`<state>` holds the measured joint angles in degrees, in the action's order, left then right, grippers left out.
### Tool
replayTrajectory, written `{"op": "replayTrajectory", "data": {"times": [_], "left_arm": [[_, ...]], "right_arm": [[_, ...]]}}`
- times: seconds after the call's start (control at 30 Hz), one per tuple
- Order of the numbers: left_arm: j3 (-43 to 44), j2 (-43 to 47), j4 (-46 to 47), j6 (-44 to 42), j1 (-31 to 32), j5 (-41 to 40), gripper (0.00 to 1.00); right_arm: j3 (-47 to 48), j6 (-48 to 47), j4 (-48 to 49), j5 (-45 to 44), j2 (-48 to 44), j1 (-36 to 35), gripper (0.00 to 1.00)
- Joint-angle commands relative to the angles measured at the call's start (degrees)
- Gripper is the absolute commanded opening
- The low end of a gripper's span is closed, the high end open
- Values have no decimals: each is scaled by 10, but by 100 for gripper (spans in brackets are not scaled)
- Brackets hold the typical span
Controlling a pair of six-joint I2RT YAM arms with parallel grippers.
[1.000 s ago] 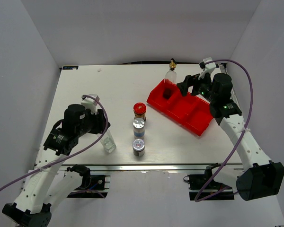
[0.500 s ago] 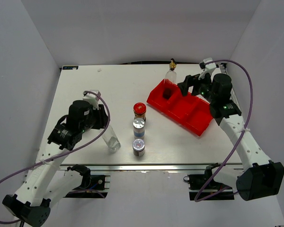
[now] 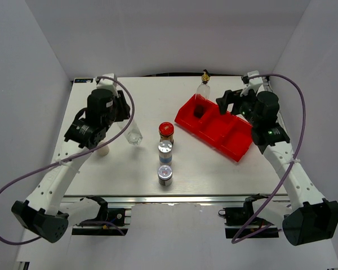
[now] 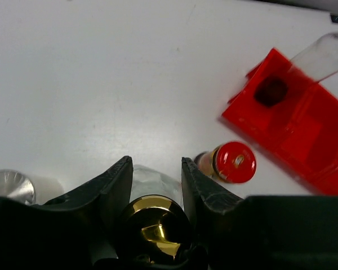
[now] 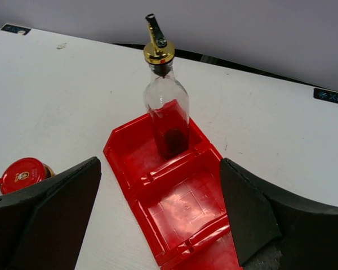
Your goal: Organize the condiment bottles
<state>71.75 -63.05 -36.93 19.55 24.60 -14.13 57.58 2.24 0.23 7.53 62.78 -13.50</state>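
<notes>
My left gripper point(image 3: 125, 119) point(image 4: 156, 163) is shut on the neck of a clear glass bottle point(image 3: 134, 135) point(image 4: 155, 183). Its gold spout points toward the wrist camera and its body hangs over the table, left of the others. A red-lidded jar point(image 3: 166, 130) point(image 4: 231, 162) and two silver-capped shakers point(image 3: 165, 148) point(image 3: 165, 175) stand in a line at the table's middle. A second clear bottle point(image 3: 203, 90) point(image 5: 166, 112) stands in the far compartment of the red tray point(image 3: 232, 147) point(image 5: 186, 208). My right gripper point(image 3: 228, 102) point(image 5: 159, 163) hovers open over that tray, holding nothing.
A small white item with a silver top point(image 3: 103, 149) point(image 4: 9, 186) stands on the table just left of my left gripper, under the left arm. The tray's middle and near compartments hold nothing. The table ends in walls at the back and sides.
The left jaws closed on the clear bottle near the front edge, then carried it toward the back of the table. The right arm shifted only slightly.
</notes>
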Motion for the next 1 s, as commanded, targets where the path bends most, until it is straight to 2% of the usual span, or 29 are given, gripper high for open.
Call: {"op": "replayTrajectory", "data": {"times": [0.0, 0.07, 0.17, 0.27, 0.3, 0.4, 0.43, 0.63, 0.97], "left_arm": [[65, -29, 106, -6, 2, -11, 0], [79, -71, 139, -11, 3, -2, 0], [154, -138, 150, -39, 3, 13, 0], [233, -191, 169, -67, 3, 37, 0], [289, -235, 164, -76, 3, 51, 0], [375, -304, 144, -83, 3, 84, 0], [430, -347, 135, -83, 3, 107, 0], [583, -466, 135, -58, 3, 225, 0], [576, -483, 168, -49, 12, 299, 0]], "right_arm": [[0, 5, 27, -59, -16, 3, 89], [0, 23, 21, -96, -17, 5, 90], [1, 32, 13, -135, -18, 10, 89], [-5, 32, 17, -143, -23, 13, 89], [-7, 33, 18, -146, -23, 15, 89], [-8, 36, 17, -165, -25, 21, 89], [-10, 36, 16, -170, -26, 22, 89], [-15, 44, 28, -216, -14, 35, 89], [-10, 54, 23, -216, 10, 58, 89]]}}
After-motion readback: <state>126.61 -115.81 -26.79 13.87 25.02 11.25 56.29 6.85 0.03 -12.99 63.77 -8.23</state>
